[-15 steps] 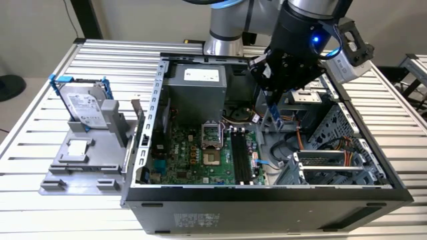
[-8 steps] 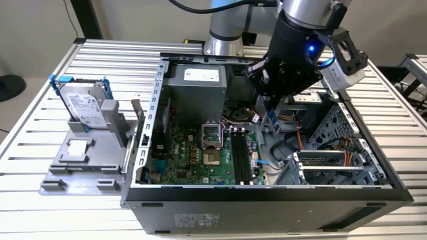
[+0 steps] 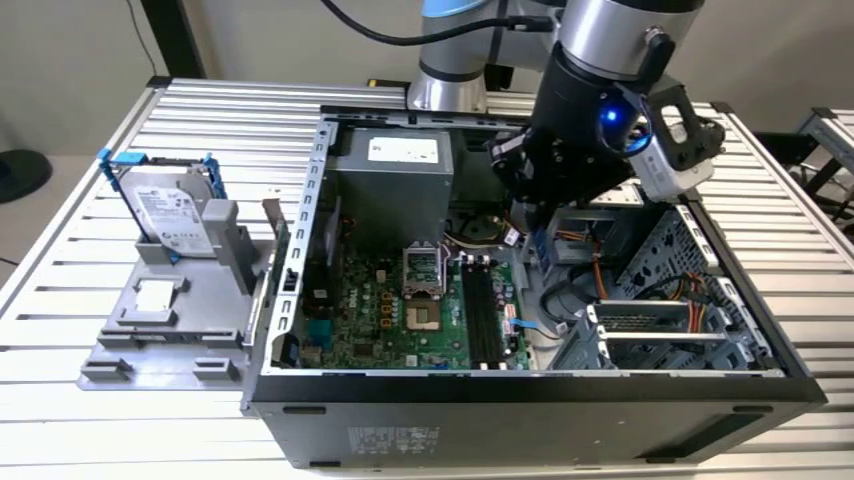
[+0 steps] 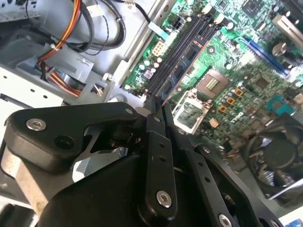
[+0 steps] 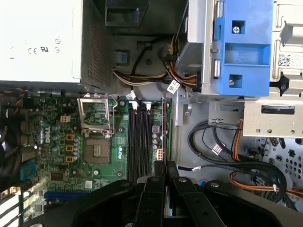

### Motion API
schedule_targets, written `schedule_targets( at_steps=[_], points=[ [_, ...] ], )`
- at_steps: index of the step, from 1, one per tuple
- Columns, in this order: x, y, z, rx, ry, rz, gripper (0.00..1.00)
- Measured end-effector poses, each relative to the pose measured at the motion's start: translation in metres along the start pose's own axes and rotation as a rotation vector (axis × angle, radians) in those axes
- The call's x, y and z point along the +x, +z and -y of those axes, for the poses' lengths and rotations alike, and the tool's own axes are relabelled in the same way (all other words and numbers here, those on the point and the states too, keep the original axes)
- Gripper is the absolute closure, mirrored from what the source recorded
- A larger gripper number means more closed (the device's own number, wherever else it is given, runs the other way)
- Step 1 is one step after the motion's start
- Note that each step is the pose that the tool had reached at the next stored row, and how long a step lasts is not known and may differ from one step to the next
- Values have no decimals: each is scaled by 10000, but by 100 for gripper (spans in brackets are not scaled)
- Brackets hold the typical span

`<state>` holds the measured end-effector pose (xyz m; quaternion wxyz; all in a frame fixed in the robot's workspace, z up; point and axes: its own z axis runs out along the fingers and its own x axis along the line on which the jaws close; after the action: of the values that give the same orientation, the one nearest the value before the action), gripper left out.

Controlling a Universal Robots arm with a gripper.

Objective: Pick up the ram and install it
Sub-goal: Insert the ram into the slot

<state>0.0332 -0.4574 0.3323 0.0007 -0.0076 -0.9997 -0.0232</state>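
Ram [image 4: 183,71]: long slim dark strip, small chips on face, reddish long edge. Stands on edge, one end pinched in gripper [image 4: 156,109], rest sticking out. Runs parallel w/ black slots [image 4: 180,47], held in air clear of them; not seated.

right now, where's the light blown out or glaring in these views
First wrist view: the power supply face is washed out to white. Exterior view: a blue light glows on the arm's wrist. Second wrist view: the gripper, holding the ram, sits dark in the foreground, with the motherboard bright beyond.
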Motion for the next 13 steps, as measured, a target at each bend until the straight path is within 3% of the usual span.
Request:
schedule_targets(
  at_steps=[4,13],
  points=[
    [0,73,3,-2,492,23,100],
    [3,234,22,-1,491,34,100]
  ],
)
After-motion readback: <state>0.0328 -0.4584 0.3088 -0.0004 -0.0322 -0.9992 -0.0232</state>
